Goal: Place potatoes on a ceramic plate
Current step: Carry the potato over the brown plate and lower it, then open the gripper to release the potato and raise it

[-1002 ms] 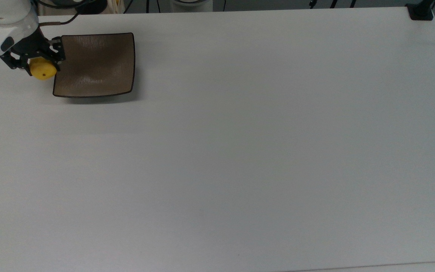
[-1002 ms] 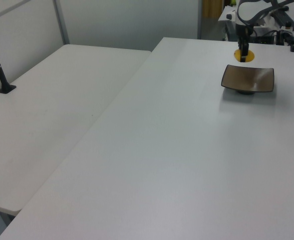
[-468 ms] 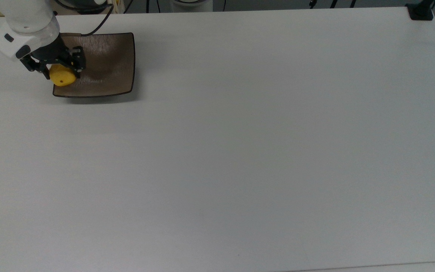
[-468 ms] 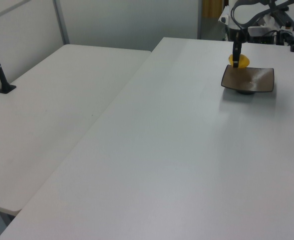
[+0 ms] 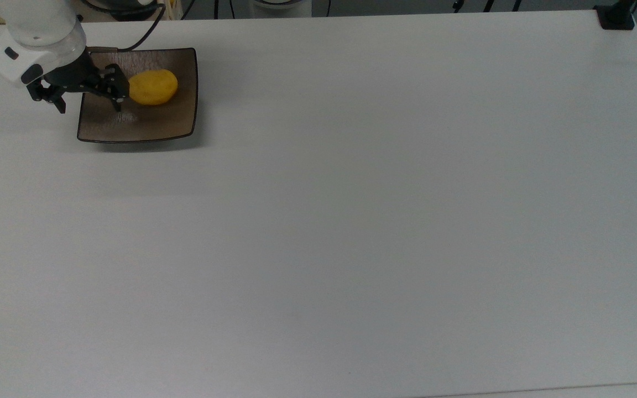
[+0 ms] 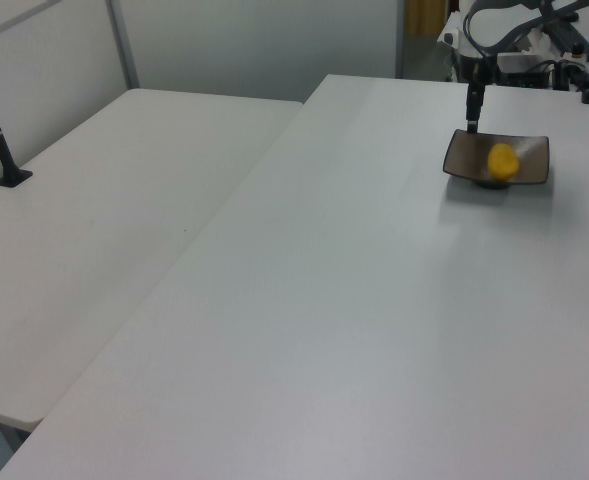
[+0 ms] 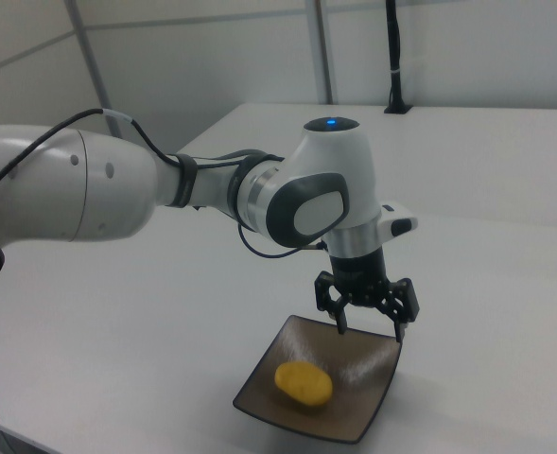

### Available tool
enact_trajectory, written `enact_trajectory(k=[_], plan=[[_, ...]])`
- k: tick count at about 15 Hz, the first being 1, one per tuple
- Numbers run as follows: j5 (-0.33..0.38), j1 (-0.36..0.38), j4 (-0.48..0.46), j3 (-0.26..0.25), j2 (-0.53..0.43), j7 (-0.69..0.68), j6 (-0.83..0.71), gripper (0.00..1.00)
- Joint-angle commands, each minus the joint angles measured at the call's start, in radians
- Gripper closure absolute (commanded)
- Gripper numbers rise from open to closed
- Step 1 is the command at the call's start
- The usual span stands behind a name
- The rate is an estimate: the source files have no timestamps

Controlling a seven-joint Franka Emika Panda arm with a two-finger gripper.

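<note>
In the top view, the gripper (image 5: 90, 101) is seen spread wide with nothing held between its black fingers (image 5: 120, 94); one finger is placed over the ceramic plate (image 5: 147, 124), the other over the white table (image 5: 351, 221) just off the plate's edge on the top view's left. The potato (image 5: 153, 87) is found lying on the plate's upper middle, just beside the nearer fingertip and not visibly touched by it. Its long axis is laid roughly across the top view, from left to right. The white wrist is seen entering from the upper-left corner, with a dark cable (image 5: 144, 38) trailed behind it.

In the left view, the gripper (image 6: 473, 115) is presented edge-on as a thin dark bar hung over the plate's (image 6: 464, 158) far corner, so the width of its opening cannot be told here. The potato (image 6: 502, 160) is seen resting near the plate's middle, clear of the fingers.

In the right view, the gripper (image 7: 371, 328) is pointed straight down above the far edge of the plate (image 7: 354, 416), its fingers parted widely and empty. The potato (image 7: 304, 383) is seen lying on the plate's near portion, its long axis run roughly left to right. The arm (image 7: 89, 194) is stretched horizontally from the right view's left, then bent downward at the wrist.
</note>
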Motion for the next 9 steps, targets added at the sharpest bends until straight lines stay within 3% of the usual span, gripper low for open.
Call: enact_trajectory(k=[1,4,9], plan=[[0.008,0.001,-0.022,-0.001,-0.061,0.029,-0.051,0.00],[0.077,0.006,-0.017,0.005,-0.105,0.096,-0.100,0.00],[0.096,0.006,-0.005,0.100,-0.180,0.298,-0.232,0.00]])
